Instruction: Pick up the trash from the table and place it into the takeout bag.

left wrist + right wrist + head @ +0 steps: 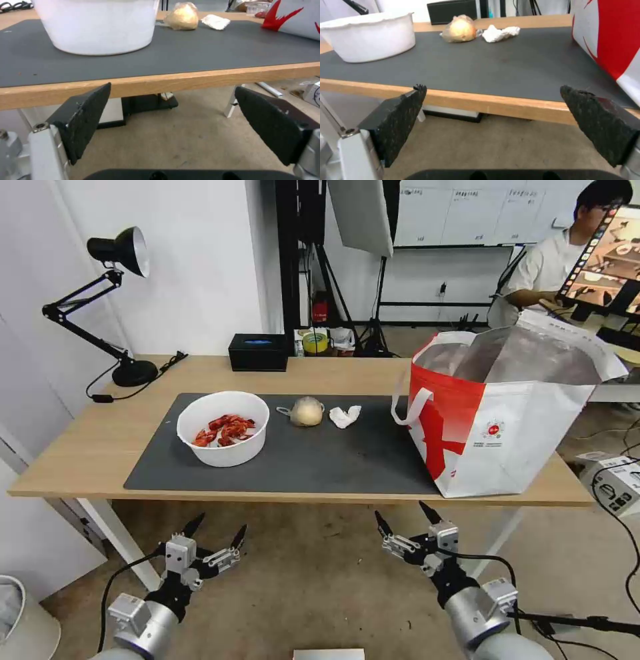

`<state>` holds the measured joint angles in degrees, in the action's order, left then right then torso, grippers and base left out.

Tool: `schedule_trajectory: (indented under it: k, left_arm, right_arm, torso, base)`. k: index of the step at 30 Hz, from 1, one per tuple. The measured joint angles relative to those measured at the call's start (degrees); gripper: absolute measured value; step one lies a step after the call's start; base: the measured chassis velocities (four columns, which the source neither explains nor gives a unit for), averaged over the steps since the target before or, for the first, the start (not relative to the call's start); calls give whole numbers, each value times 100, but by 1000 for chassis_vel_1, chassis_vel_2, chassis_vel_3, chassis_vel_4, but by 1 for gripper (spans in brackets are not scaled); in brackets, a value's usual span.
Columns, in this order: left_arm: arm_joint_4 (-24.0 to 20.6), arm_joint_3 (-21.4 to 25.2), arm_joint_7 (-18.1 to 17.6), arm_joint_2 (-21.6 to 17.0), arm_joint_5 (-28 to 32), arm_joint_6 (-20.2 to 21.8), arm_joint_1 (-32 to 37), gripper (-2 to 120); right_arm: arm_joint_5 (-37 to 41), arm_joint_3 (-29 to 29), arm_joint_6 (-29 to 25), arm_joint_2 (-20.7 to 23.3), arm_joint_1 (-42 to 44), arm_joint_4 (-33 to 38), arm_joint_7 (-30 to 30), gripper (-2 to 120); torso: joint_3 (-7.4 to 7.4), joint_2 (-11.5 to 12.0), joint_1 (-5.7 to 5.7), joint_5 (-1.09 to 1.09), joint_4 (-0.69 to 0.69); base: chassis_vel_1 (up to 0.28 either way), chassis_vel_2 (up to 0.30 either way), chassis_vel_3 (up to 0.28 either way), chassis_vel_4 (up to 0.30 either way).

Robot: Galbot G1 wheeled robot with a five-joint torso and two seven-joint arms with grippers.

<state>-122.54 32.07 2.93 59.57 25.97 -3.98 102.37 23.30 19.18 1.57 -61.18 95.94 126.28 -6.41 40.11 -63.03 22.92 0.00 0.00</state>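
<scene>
On the dark grey mat (320, 460) of the table (80, 447) stands a white round bowl (223, 428) of red crayfish shells. A small clear bag with a beige lump (305, 411) and a crumpled white tissue (345, 415) lie farther back. The white-and-red takeout bag (507, 413) stands open at the table's right end. My left gripper (219, 527) and right gripper (402, 515) hang open below the front edge, holding nothing. From the wrist views I see the bowl (96, 25), the bagged lump (459, 29) and the tissue (500, 33).
A black desk lamp (113, 293) stands at the back left with its cord trailing on the wood. A black box (258, 352) sits at the back edge. A person sits behind the bag, away from the table's things.
</scene>
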Motion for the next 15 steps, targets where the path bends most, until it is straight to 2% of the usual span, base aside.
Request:
schedule_trajectory:
  k: [9, 15]
  left_arm:
    - [5, -30, -3, 49, -9, -36, -2, 100]
    - [4, -44, -5, 89, -12, -51, 3, 100]
  right_arm:
    - [125, -175, 252, -26, -326, 84, -21, 100]
    - [570, -455, 467, 63, -1215, -26, 164, 100]
  torso:
    - [0, 0, 0, 0, -1]
    - [0, 0, 0, 0, 0]
  base:
    - [0, 0, 0, 0]
    - [0, 0, 0, 0]
